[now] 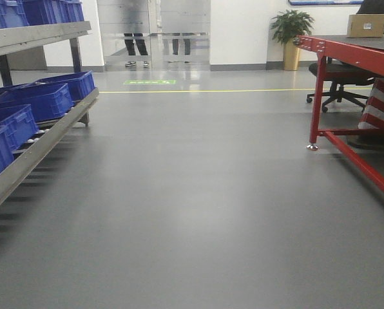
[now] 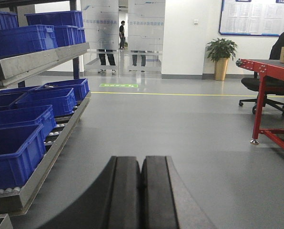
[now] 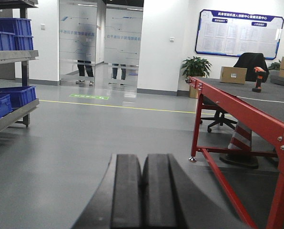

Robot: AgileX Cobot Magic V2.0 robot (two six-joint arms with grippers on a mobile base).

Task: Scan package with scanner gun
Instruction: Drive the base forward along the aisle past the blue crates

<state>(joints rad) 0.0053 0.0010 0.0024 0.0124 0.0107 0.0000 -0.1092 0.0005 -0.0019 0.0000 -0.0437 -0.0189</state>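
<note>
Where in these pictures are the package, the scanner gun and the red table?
package [image 3: 233,75]: right wrist view, on its tan front face.
scanner gun [image 3: 258,80]: right wrist view, on its upright body.
red table [image 3: 195,124]: right wrist view, on its corner leg.

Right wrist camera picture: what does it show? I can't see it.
The shut right claw points across a grey floor toward a red table. A tan package and an orange-handled scanner gun stand on it, apart. Opposite, blue bins sit on a rack.

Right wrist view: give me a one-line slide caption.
Shut right gripper faces a red table carrying the package and scanner gun.
</note>
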